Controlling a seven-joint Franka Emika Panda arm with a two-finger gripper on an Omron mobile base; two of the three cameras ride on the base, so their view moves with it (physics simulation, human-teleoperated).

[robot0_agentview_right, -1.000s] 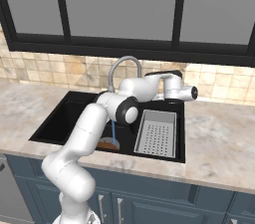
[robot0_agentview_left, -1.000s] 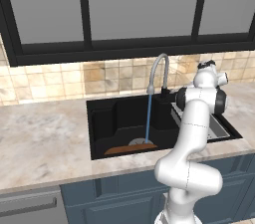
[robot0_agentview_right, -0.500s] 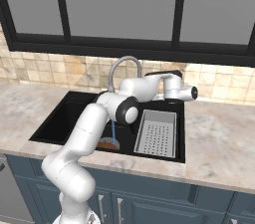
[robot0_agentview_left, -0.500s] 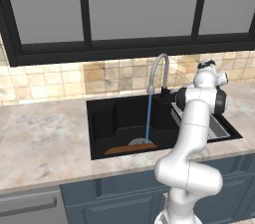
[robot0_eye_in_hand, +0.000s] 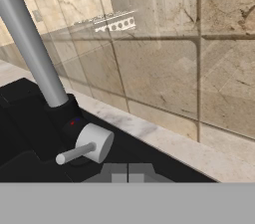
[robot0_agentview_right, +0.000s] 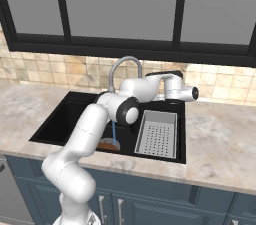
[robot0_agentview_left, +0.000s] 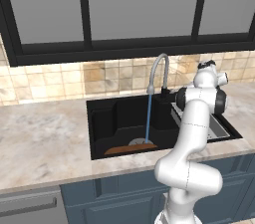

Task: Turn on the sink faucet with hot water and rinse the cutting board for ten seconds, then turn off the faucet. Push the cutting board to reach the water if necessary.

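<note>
One sink faucet runs one stream of water onto one cutting board lying on the floor of the sink, down and to the side of the tool, which sits just behind the faucet's single lever handle. The tool's two grey tips barely rise into the hand view, close together with nothing between them, though how wide they stand I cannot tell. The likely slip is a clumsy push that glances off the small lever and leaves the water running past the rinse time, or swings the spout away from the board; one grey strainer tray lies below the tool.
</note>
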